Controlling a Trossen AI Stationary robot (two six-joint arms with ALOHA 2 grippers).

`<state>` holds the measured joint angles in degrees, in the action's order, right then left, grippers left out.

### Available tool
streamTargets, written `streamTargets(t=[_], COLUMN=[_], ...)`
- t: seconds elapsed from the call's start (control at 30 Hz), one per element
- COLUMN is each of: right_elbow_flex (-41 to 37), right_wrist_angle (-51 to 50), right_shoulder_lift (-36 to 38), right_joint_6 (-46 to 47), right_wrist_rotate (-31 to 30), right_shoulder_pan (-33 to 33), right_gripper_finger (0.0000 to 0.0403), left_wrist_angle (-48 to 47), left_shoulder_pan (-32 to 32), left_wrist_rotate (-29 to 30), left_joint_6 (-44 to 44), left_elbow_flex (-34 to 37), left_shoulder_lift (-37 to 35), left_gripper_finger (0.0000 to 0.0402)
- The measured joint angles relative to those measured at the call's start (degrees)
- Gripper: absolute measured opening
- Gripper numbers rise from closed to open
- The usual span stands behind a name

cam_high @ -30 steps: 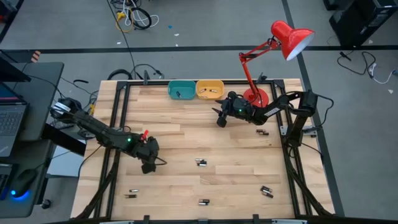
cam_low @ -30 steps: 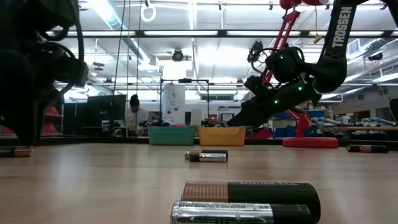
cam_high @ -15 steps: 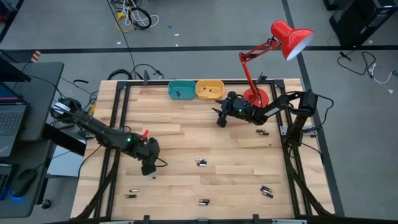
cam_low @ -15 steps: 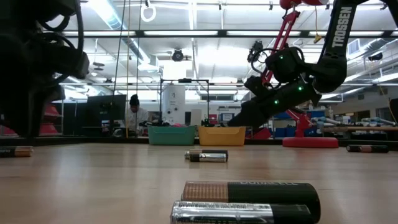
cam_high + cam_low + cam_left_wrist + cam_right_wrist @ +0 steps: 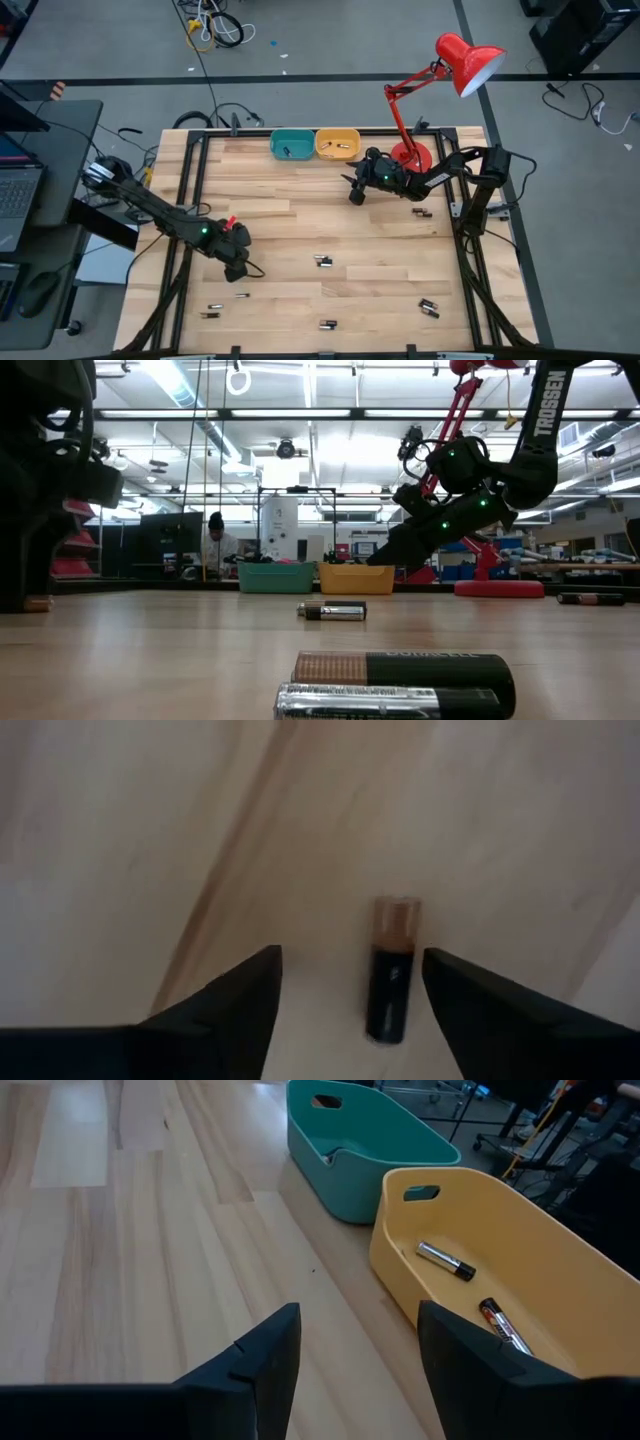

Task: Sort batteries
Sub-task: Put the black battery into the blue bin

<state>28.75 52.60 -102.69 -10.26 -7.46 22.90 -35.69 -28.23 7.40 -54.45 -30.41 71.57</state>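
Note:
My left gripper (image 5: 238, 271) hangs over the table's near left part, pointing steeply down, open. In its wrist view a dark battery with a copper end (image 5: 390, 970) lies flat on the wood between the fingers (image 5: 350, 958), untouched. More batteries lie loose on the table (image 5: 323, 261) (image 5: 210, 313) (image 5: 327, 324) (image 5: 429, 308) (image 5: 421, 212). My right gripper (image 5: 355, 193) waits open near the bins, nothing between its fingers (image 5: 357, 1320). Two batteries (image 5: 445, 1261) (image 5: 500, 1323) lie in the yellow bin (image 5: 560, 1260).
The teal bin (image 5: 291, 145) and yellow bin (image 5: 337, 144) stand side by side at the far edge. A red desk lamp (image 5: 410, 155) has its base at the far right, beside the right arm. A person (image 5: 213, 545) stands in the room beyond the table.
My left gripper has shifted a little toward the table's left edge. A battery now lies on the wood just on its near side, where none showed a second ago, and it has moved slightly toward the near edge over the last half second.

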Motion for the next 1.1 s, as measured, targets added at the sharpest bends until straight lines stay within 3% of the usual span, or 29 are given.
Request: streamTargets(t=[0.23,0.53,0.8,0.93,1.1], right_elbow_flex=[0.0,0.0,0.0,0.0,0.0], right_wrist_angle=[0.0,0.0,-0.1,-0.1,-0.1], right_shoulder_lift=[0.0,0.0,0.0,0.0,0.0], right_joint_6=[0.0,0.0,0.0,-0.4,-0.4], right_wrist_rotate=[0.0,0.0,0.0,0.1,0.1], right_shoulder_pan=[0.0,0.0,0.0,0.0,0.0], right_gripper_finger=[0.0186,0.0184,0.0184,0.0183,0.0183], left_wrist_angle=[2.9,2.8,3.2,3.3,3.4], left_shoulder_pan=[0.0,0.1,3.9,8.1,14.2], left_wrist_rotate=[0.5,3.9,4.0,4.6,4.9], left_joint_6=[0.0,0.0,-1.2,1.7,6.1], left_elbow_flex=[1.6,1.7,0.5,-0.9,-3.3], left_shoulder_lift=[-0.1,0.0,0.2,0.2,0.2], left_gripper_finger=[0.0185,0.0059,0.0065,0.0078,0.0067])
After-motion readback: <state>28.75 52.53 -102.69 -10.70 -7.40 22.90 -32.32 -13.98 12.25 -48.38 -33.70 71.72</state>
